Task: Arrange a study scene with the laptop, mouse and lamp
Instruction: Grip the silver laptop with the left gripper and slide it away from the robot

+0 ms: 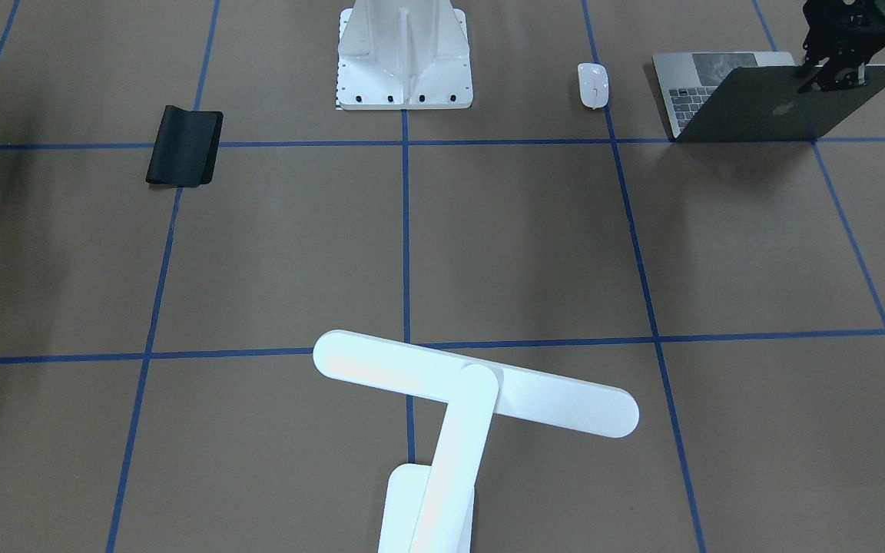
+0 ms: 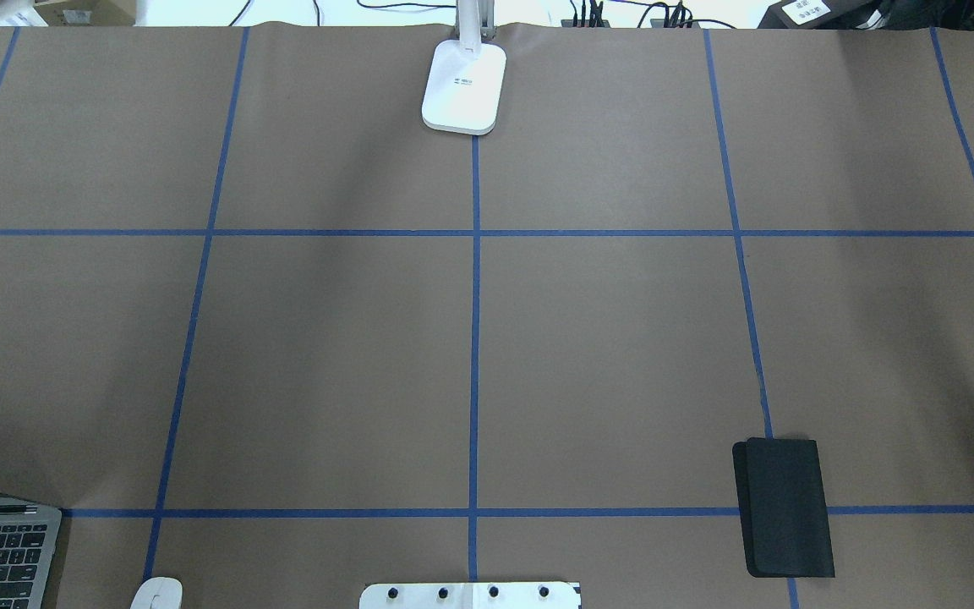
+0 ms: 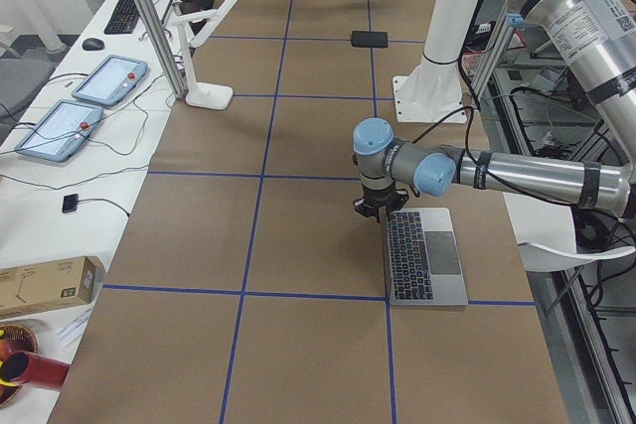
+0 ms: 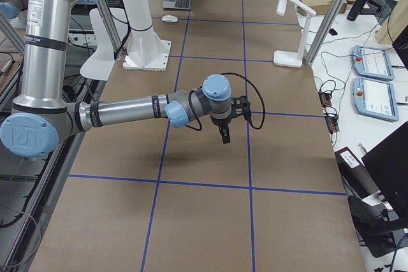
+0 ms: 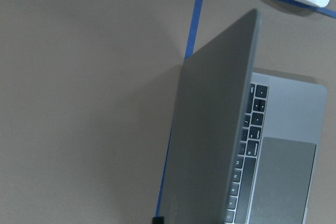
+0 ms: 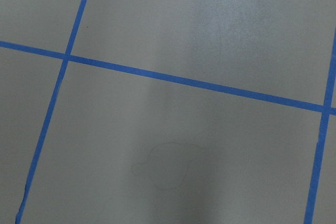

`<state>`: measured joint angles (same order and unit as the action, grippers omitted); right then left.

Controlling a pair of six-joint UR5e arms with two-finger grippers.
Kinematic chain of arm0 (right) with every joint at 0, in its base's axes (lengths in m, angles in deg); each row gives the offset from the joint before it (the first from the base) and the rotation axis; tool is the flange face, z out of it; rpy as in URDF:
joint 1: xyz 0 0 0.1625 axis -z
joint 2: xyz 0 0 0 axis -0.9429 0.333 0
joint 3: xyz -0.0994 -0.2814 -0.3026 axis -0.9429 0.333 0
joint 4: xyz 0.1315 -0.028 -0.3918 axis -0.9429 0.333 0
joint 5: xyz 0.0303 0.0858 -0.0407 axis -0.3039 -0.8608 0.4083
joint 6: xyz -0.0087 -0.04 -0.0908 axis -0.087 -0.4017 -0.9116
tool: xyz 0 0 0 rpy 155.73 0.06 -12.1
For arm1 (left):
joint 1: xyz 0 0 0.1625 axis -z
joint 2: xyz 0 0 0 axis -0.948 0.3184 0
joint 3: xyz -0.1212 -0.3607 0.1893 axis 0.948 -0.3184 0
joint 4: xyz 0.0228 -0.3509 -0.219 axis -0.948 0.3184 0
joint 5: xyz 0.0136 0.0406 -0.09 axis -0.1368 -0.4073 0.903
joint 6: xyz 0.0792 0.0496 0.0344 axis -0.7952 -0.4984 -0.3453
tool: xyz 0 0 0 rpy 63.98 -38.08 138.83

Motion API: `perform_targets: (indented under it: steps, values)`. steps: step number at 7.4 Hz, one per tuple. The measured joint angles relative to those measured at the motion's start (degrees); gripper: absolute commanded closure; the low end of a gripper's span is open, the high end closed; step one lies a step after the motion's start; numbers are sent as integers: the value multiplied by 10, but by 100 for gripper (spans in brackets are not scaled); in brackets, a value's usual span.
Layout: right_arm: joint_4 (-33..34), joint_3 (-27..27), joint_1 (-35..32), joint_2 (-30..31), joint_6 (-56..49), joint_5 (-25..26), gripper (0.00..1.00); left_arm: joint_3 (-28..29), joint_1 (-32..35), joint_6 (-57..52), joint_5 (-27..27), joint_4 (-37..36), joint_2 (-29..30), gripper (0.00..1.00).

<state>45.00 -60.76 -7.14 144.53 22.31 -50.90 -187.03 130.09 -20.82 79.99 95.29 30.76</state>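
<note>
Grey metal, the laptop (image 1: 750, 107) stands on my left side of the table (image 1: 527, 230), near my base. Its lid is raised partway, so the keys show. My left gripper (image 1: 833, 75) is at the upper edge of that lid; whether its fingers pinch the lid or only stand around it, I cannot tell. My right gripper (image 4: 224, 135) hangs over bare table on my right side, and it is spread wide open. The mouse (image 1: 592, 84) lies just beside the laptop, not touching it. The lamp (image 1: 473, 395) stands at the far edge, in the middle, well apart from both. I judge the task to be at an early step: opening the laptop is in hand, and bringing the three things together is not yet done.
</note>
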Motion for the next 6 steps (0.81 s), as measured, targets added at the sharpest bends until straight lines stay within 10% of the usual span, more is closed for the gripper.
perform_targets:
  steps: [6]
  values:
    - [0,0,0,-1,0,0,0,-4,24,-21,2,1,-9,84]
